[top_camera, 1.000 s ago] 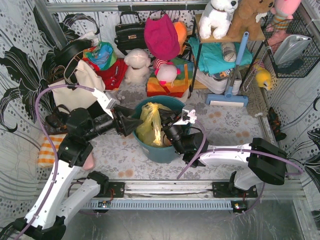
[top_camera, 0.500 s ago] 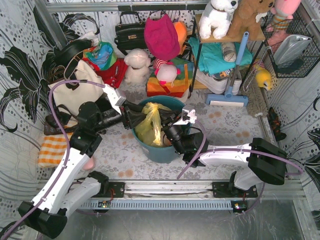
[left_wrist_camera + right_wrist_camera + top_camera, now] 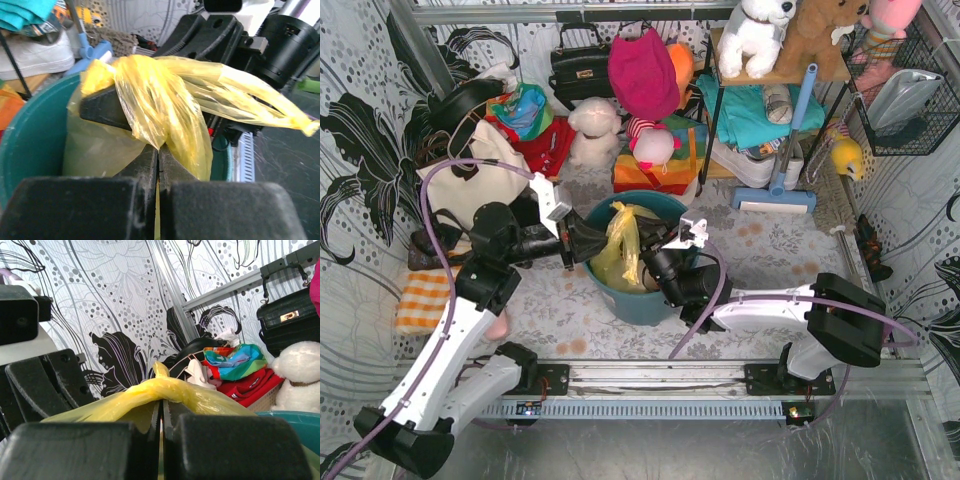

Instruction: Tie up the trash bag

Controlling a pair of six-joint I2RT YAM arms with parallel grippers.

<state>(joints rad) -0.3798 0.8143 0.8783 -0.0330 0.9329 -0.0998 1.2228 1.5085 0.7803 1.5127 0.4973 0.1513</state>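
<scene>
The trash bag (image 3: 619, 246), thin yellow plastic, sits in the teal bin (image 3: 642, 303) with its top gathered into twisted strands. My left gripper (image 3: 597, 238) reaches over the bin's left rim. In the left wrist view it (image 3: 159, 150) is shut on a fold of the trash bag (image 3: 155, 100), and the bag's strands run right toward the other arm. My right gripper (image 3: 649, 259) comes in from the right. In the right wrist view it (image 3: 161, 405) is shut on a twisted, knot-like bunch of the trash bag (image 3: 167, 386).
A cream tote bag (image 3: 480, 185) lies left of the bin, with an orange striped cloth (image 3: 418, 300) in front of it. A black handbag (image 3: 580, 65), plush toys (image 3: 595, 128), folded clothes and a blue mop (image 3: 788, 140) crowd the back. A metal rail (image 3: 660, 378) runs along the near edge.
My left arm swung right to the bin's rim and its jaws closed on the bag. The right gripper stayed shut on the bag, shifting slightly.
</scene>
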